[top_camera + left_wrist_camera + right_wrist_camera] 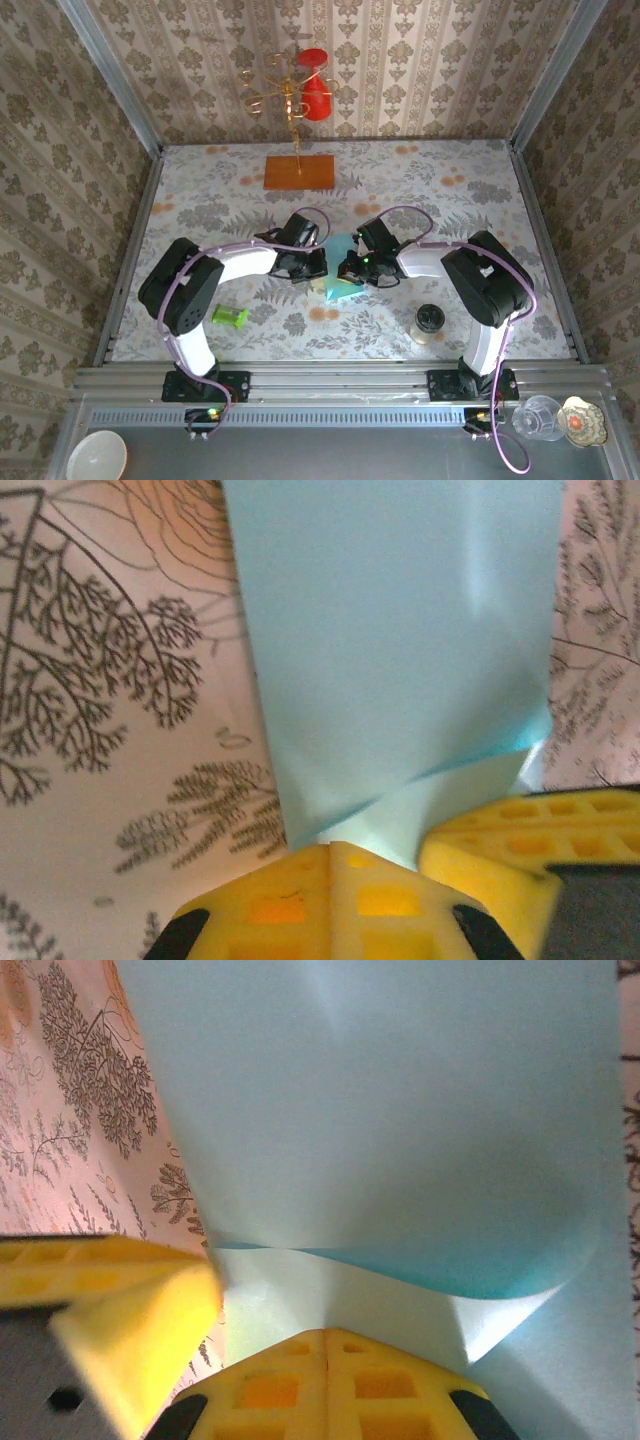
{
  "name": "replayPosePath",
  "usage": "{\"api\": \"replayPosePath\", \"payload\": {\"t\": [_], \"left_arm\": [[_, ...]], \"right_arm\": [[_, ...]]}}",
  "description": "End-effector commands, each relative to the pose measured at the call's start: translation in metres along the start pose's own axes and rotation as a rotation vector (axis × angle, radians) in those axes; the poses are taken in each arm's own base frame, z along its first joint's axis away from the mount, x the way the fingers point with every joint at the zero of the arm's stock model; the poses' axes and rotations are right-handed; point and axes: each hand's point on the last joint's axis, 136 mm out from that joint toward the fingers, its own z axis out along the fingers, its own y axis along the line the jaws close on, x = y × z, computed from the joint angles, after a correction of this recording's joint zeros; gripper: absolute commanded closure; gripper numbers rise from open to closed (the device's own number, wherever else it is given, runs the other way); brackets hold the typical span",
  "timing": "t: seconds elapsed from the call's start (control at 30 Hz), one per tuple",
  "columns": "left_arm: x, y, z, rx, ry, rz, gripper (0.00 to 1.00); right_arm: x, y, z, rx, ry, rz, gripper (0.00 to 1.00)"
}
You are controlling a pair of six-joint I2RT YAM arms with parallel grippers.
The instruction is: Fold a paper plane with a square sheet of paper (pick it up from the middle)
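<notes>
Left gripper and right gripper pinch half-hidden paper.

The left arm and the right arm are built alike. Each has bulky black joint housings joined by smooth white links, a white post rising from a black base, and a thin purple cable looping along its outside from joint to joint; a small green light glows at the right wrist. In the wrist views the fingers are bright yellow blocks moulded with a grid of square recesses and carry black rounded parts at their outer corners, and the neighbouring arm's yellow finger sits on a dark grey body.
</notes>
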Motion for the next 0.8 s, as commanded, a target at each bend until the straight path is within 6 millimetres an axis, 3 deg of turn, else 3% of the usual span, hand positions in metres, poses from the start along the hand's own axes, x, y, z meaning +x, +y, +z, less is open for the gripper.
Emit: {"api": "replayPosePath", "payload": {"t": [0.0, 0.13, 0.4, 0.77], "left_arm": [[0.01, -0.016, -0.019, 0.028, -0.001, 0.055, 1.0], [0.024, -0.023, -0.023, 0.058, 0.017, 0.064, 1.0], [0.057, -0.03, -0.002, 0.082, 0.117, 0.061, 1.0], [0.055, -0.021, 0.01, 0.056, 0.123, 0.041, 1.0]], "right_arm": [[0.021, -0.058, 0.011, 0.187, 0.038, 0.088, 1.0], [0.022, -0.061, 0.012, 0.195, 0.044, 0.1, 1.0], [0.024, -0.061, 0.012, 0.194, 0.053, 0.113, 1.0], [0.025, -0.061, 0.014, 0.181, 0.06, 0.13, 1.0]]}}
